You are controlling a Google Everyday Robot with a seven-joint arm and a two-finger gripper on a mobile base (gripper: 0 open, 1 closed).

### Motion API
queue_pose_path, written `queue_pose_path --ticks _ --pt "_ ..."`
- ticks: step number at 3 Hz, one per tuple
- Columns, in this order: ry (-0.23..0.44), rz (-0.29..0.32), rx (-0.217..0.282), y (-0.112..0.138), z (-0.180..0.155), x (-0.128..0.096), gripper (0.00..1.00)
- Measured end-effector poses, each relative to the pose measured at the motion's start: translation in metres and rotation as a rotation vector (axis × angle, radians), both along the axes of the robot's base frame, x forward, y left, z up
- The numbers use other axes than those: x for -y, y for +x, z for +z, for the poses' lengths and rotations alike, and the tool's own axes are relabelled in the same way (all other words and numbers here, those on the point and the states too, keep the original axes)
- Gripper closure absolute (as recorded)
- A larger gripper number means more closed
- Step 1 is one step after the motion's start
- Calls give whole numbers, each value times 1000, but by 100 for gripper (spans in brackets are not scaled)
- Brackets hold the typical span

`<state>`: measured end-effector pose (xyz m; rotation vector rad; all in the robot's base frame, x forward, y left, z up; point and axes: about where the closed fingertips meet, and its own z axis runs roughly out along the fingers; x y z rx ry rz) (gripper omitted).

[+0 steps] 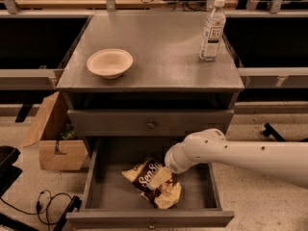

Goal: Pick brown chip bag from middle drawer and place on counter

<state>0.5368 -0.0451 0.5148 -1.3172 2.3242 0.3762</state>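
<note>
The brown chip bag (144,178) lies crinkled on the floor of the open middle drawer (108,189), near its centre and front. My white arm reaches in from the right, and my gripper (163,179) is down inside the drawer, on or right against the bag's right half. The gripper partly covers the bag. The grey counter (159,47) is the cabinet top above the drawer.
A cream bowl (109,62) sits on the counter's left and a clear water bottle (212,29) stands at its back right. The shut upper drawer (151,124) is just above my arm. A cardboard box (53,138) and cables (48,201) lie on the floor at the left.
</note>
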Motion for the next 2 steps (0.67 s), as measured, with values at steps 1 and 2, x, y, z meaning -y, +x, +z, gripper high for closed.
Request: queue_pose_path --ticks 1,2 --pt "30 -2 -74 9 -69 -17 0" --pt "32 -17 -137 6 -123 -22 18"
